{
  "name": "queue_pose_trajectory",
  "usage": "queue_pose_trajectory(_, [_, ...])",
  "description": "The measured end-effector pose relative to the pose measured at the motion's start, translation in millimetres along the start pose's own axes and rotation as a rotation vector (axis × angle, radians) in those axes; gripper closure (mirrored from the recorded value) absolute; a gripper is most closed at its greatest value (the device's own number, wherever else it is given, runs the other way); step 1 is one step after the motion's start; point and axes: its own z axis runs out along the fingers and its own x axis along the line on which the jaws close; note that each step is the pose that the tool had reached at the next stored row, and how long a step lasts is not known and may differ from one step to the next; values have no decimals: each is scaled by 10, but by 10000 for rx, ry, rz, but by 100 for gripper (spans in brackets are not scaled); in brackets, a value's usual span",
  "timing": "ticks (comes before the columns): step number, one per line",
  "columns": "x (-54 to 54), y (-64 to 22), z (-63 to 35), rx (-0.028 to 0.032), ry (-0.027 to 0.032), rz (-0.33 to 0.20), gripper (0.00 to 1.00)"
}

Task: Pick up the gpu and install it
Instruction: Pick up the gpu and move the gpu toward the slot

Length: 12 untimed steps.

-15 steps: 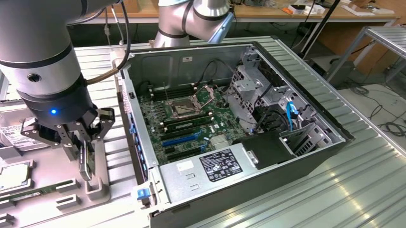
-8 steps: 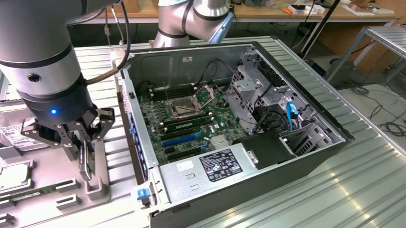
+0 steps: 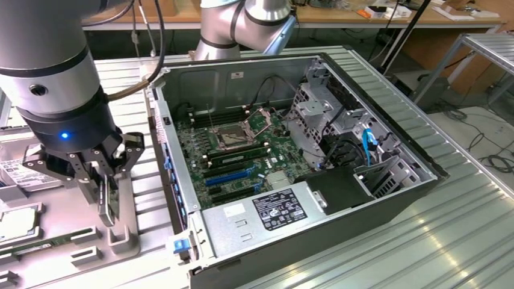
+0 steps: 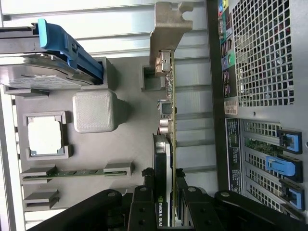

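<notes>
The gpu (image 3: pixel 109 212) stands on edge over the grey parts tray (image 3: pixel 120 244), to the exterior view's left of the open computer case (image 3: pixel 353 114). My gripper (image 3: pixel 107 194) comes down from above and is opening at the card's top edge. In the wrist view the gpu (image 4: pixel 163 149) runs away from my gripper (image 4: pixel 164 195), a black finger (image 4: pixel 144 204) on each side. Its silver end bracket (image 4: pixel 167 33) is at the far end, by the tray's slotted post (image 4: pixel 150 79). The card is not in its slot in the case.
Inside the case lie the motherboard (image 3: pixel 233 150), its blue expansion slots (image 3: pixel 229 176) and the power supply (image 3: pixel 265 211). On the tray sit a hard drive in a blue carrier (image 4: pixel 43 72), a processor (image 4: pixel 44 135) and a memory stick (image 4: pixel 77 172). The case's rear grille (image 4: pixel 264 53) is close beside the card.
</notes>
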Motion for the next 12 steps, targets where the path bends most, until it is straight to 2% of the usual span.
queue_pose_trajectory(6, [-2, 2, -98, -1, -1, 0, 73])
queue_pose_trajectory(12, [-5, 5, -246, -1, 0, 0, 73])
